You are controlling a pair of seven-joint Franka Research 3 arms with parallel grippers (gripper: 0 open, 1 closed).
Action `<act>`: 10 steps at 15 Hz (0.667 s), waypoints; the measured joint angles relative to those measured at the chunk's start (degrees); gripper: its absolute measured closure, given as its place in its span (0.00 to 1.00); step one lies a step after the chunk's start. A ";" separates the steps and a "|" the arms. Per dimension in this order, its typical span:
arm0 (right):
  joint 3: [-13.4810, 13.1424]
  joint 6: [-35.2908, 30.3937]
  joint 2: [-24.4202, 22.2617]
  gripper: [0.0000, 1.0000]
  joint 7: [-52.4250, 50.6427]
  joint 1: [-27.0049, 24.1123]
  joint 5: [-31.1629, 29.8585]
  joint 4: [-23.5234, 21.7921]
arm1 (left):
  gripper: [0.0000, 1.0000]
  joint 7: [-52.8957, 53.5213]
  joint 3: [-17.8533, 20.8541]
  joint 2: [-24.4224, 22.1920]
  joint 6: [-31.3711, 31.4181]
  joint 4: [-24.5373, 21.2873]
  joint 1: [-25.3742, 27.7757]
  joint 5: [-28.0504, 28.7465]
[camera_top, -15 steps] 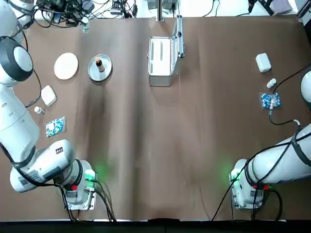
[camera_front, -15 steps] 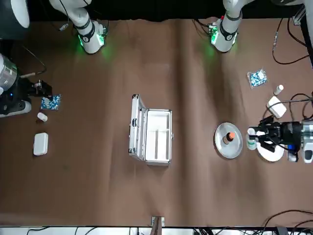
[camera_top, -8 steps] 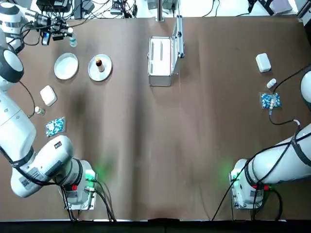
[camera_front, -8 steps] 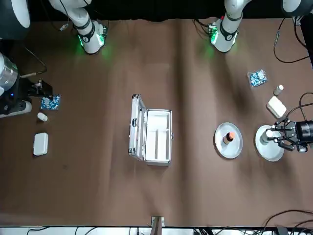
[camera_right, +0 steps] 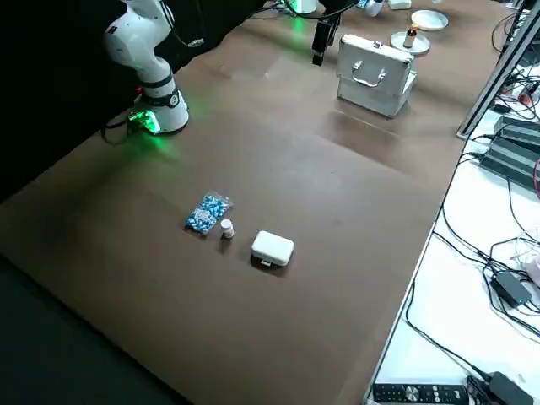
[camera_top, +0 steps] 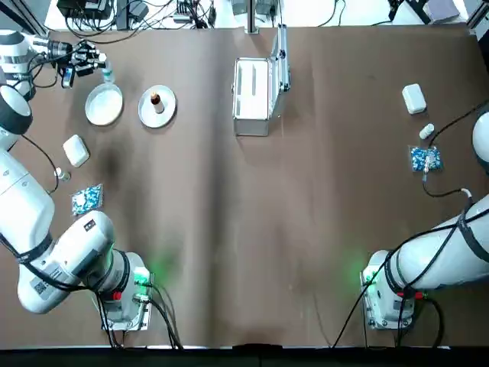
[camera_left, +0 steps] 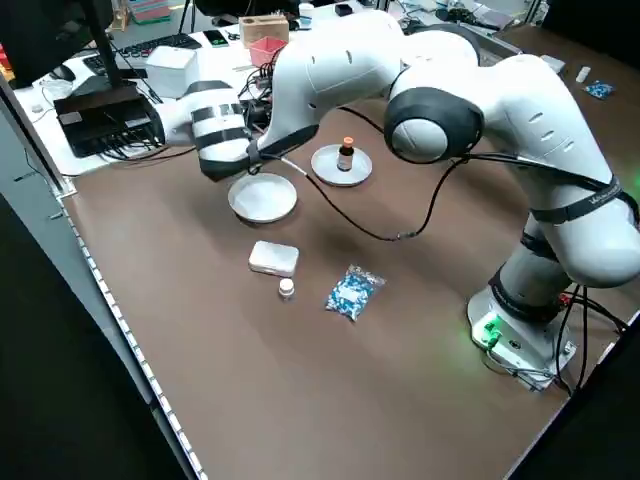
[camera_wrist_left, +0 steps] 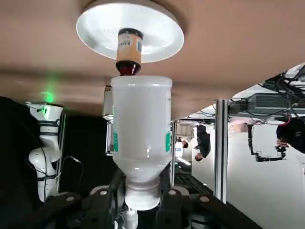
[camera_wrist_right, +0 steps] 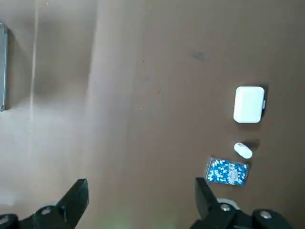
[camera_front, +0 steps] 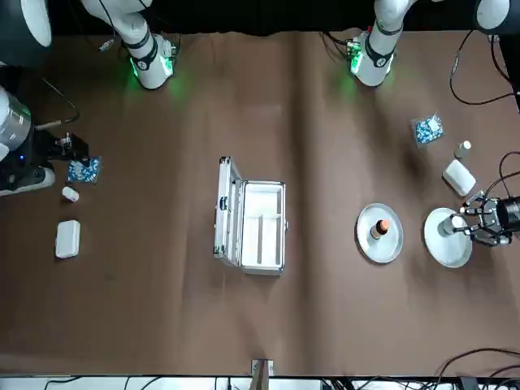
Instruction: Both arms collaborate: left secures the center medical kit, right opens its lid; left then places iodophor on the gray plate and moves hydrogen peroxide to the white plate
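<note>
Plates: two — the white plate (camera_top: 104, 104) at 10 o'clock in the top view, the gray plate (camera_top: 145, 117) between 10 and 11.
Bottles: two — iodophor (camera_top: 157, 103) upright on the gray plate; hydrogen peroxide (camera_wrist_left: 142, 119) in the left gripper (camera_wrist_left: 143, 183), near the white plate's 12 o'clock rim in the top view.
Medical kit: one (camera_top: 252, 95), lid open, at 12 o'clock.
White boxes (camera_top: 413, 98), white vials (camera_top: 426, 131), blue-white packets (camera_top: 425, 158): two each, toward 9 and 2 o'clock.
Left gripper: grasping the bottle's cap, seen clearly only in the left wrist view.
Right gripper: fingers (camera_wrist_right: 76, 200) spread, empty; the front view shows it by a packet, the top view does not.
In the way: left arm (camera_left: 440, 110) hides the kit in the left side view.
</note>
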 joint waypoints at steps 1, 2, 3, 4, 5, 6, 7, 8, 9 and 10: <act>0.00 0.00 0.01 0.01 0.00 0.09 0.00 -0.01 | 0.67 -0.01 0.02 0.63 0.00 -0.01 0.49 -0.17; 0.00 0.00 0.01 0.01 0.00 0.17 0.00 -0.03 | 0.67 -0.01 0.05 1.32 0.00 -0.02 1.05 -0.45; 0.00 0.00 0.03 0.01 0.00 0.27 0.00 -0.05 | 0.67 -0.02 0.08 2.02 0.00 -0.03 1.51 -0.62; 0.00 0.00 0.04 0.01 0.00 0.39 0.00 -0.07 | 0.67 -0.02 0.17 2.75 0.00 -0.03 1.83 -0.76; 0.00 0.00 0.06 0.01 0.00 0.48 0.00 -0.10 | 0.67 0.00 0.40 3.39 0.02 0.00 2.09 -0.90; 0.00 0.00 0.08 0.01 0.00 0.51 0.00 -0.12 | 0.67 0.49 0.60 3.95 0.03 0.03 2.35 -0.99; 0.00 0.00 0.10 0.01 0.00 0.51 0.00 -0.15 | 0.67 2.10 0.73 4.40 0.03 0.07 2.60 -1.00; -0.01 0.00 0.11 0.01 0.00 0.51 0.00 -0.17 | 0.67 4.17 1.03 4.80 0.04 0.10 2.72 -1.01; 0.00 0.00 0.12 0.01 0.00 0.51 0.00 -0.18 | 0.67 5.98 1.58 5.18 0.05 0.12 2.72 -1.01; 0.00 0.00 0.13 0.01 0.00 0.52 0.00 -0.20 | 0.67 7.03 2.10 5.55 0.05 0.12 2.73 -1.01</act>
